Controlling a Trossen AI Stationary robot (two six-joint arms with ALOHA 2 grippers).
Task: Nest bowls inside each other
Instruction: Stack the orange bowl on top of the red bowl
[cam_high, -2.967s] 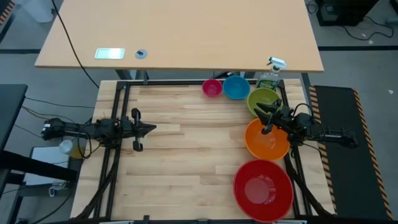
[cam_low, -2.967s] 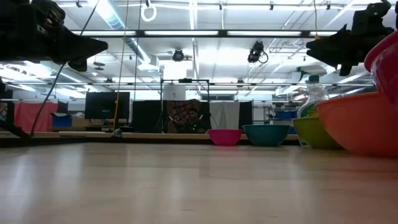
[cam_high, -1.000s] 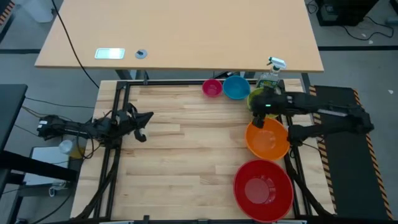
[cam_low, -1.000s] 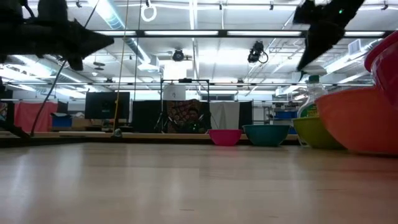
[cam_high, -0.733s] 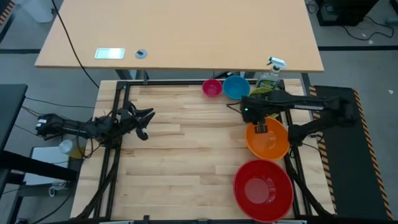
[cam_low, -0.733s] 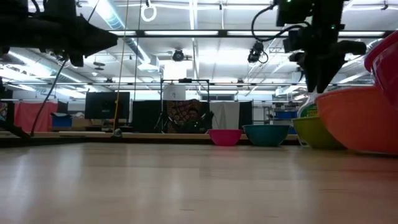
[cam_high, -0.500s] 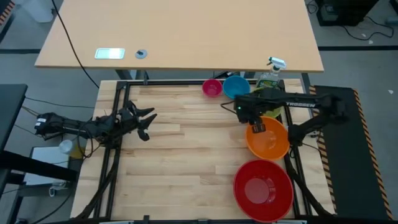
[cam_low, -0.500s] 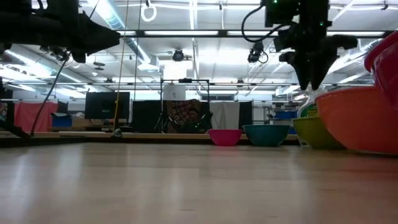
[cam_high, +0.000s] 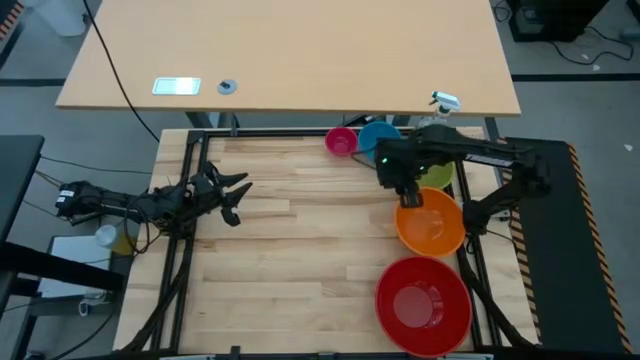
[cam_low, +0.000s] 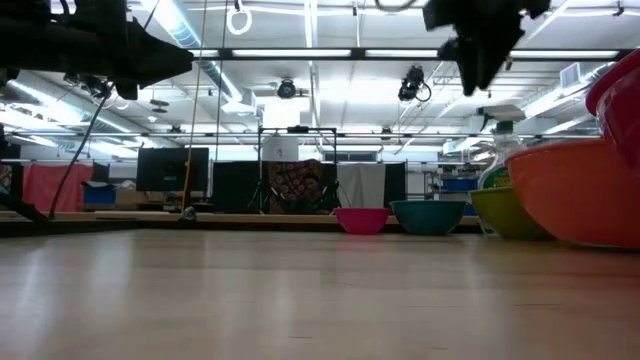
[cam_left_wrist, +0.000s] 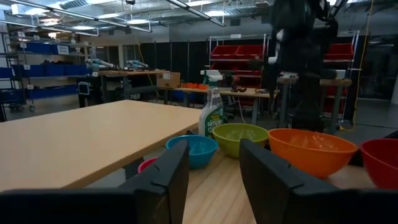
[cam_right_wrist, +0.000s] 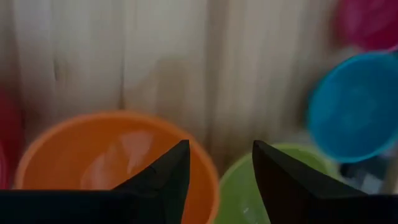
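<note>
A spray bottle (cam_high: 436, 118) stands at twelve o'clock of the green bowl (cam_high: 440, 174), half hidden under the right gripper (cam_high: 409, 196) (fingers parted, empty); left gripper (cam_high: 236, 196) part open.

Readable text: "simple" on the spray bottle (cam_left_wrist: 212, 117) label.

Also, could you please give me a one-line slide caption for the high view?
Five unnested bowls line the table's right side; the open right gripper hovers near the orange bowl, the left gripper open at left.
</note>
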